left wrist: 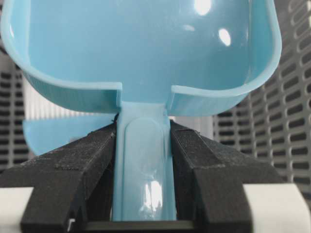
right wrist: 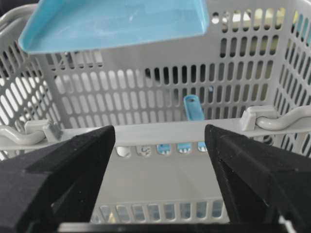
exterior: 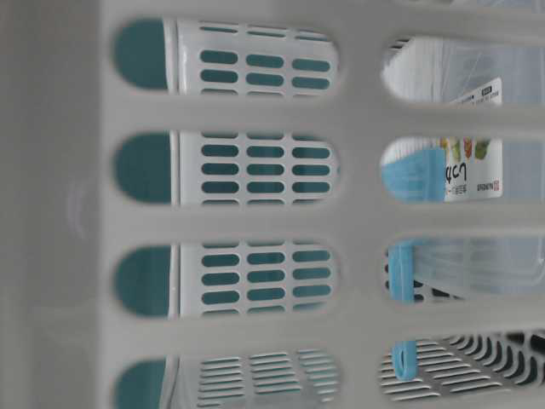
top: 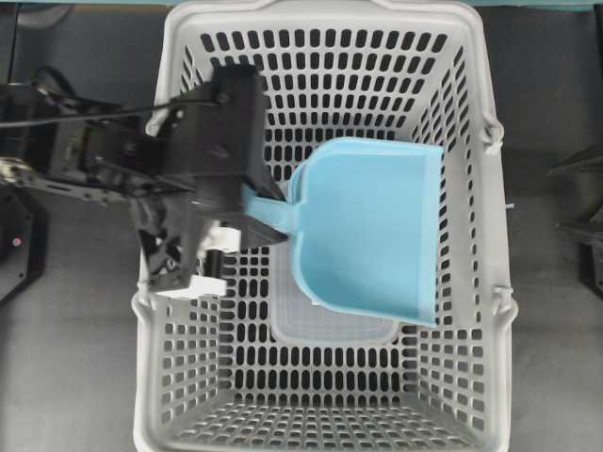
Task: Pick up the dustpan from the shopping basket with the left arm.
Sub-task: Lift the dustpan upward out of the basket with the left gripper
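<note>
The light blue dustpan [top: 372, 231] hangs over the inside of the grey shopping basket [top: 476, 235], above its floor. My left gripper [top: 259, 212] reaches in over the basket's left wall and is shut on the thin handle. In the left wrist view both black fingers [left wrist: 92, 150] press against the handle's sides right behind the scoop [left wrist: 146, 53]. The right wrist view shows the dustpan [right wrist: 112, 22] raised near the level of the basket's rim [right wrist: 160, 132]. My right gripper [right wrist: 160, 141] stands wide open outside the basket's wall, with nothing between its fingers.
A clear lidded container [top: 330, 330] lies on the basket floor, partly under the scoop. A blue handle with a hang hole [right wrist: 193, 109] stands inside the basket. The table-level view looks through the slotted basket wall [exterior: 255, 221] at the labelled container [exterior: 473, 145].
</note>
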